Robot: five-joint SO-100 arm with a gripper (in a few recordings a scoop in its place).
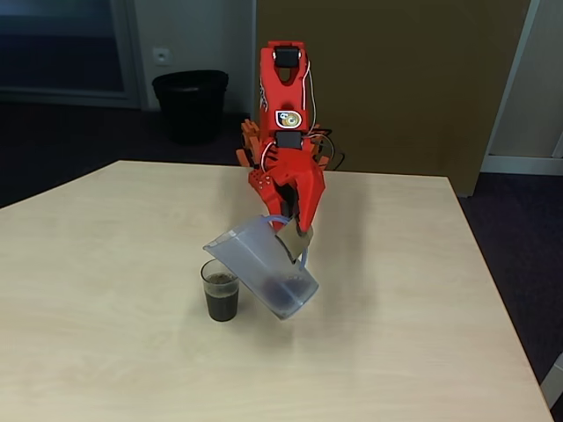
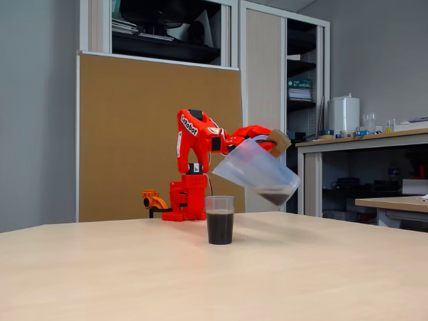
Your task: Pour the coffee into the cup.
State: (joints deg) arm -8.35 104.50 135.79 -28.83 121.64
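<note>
The cup (image 1: 220, 290) (image 2: 220, 219), a small clear tumbler, stands upright near the table's middle, more than half full of dark coffee (image 1: 222, 305) (image 2: 220, 228). Just right of it in both fixed views, a translucent jug (image 1: 258, 261) (image 2: 256, 170) hangs tilted in the air. Its spout points left, over and slightly above the cup's rim. A little dark liquid (image 1: 287, 295) (image 2: 274, 196) sits in the jug's low corner. No stream shows between jug and cup. My red gripper (image 1: 297, 232) (image 2: 275, 141) is shut on the jug's cardboard tab and handle.
The light wooden table (image 1: 422, 352) (image 2: 100, 281) has open room all around the cup. My arm's base (image 2: 187, 200) stands at the far edge. A black bin (image 1: 190, 103) sits on the floor behind. A brown board (image 2: 134, 134) and office desks (image 2: 361, 144) lie beyond.
</note>
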